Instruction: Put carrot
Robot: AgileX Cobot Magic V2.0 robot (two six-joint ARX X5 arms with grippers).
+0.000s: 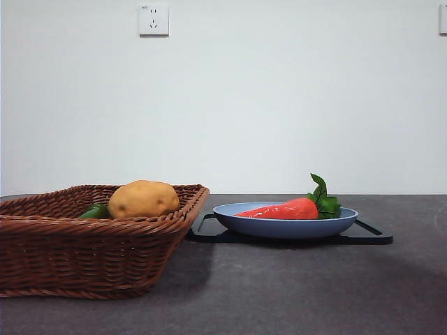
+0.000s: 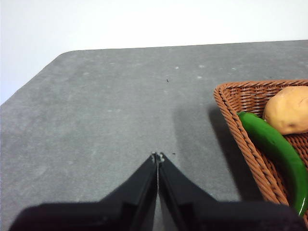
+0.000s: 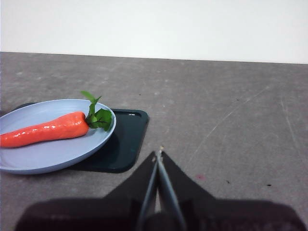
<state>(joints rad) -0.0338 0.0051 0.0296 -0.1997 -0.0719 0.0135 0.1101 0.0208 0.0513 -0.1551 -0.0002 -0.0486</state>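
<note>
- Grey tabletop (image 1: 293, 293) ran back to a plain white wall (image 1: 279, 105) with a socket (image 1: 154, 19).
- The carrot (image 1: 283, 210) lay on its side in the blue plate (image 1: 279, 227), leaves toward the plate's right rim, tip toward the basket (image 1: 91, 258).
- The plate sat on a black tray (image 1: 370, 237), just beside the basket.
- The basket held a potato (image 1: 143, 199) and a green vegetable (image 1: 94, 211) beside it.
- Right gripper (image 3: 158, 154) hung over bare tabletop beside the tray, jaws pressed together, holding nothing.
- Left gripper (image 2: 157, 156) hung over bare tabletop on the basket's far side from the plate, jaws likewise together and empty.
- Judged risk: the carrot looked glossy and tapered, so a pinch near the thin end might slip; a low approach could knock the plate's rim and shift it on the tray.
</note>
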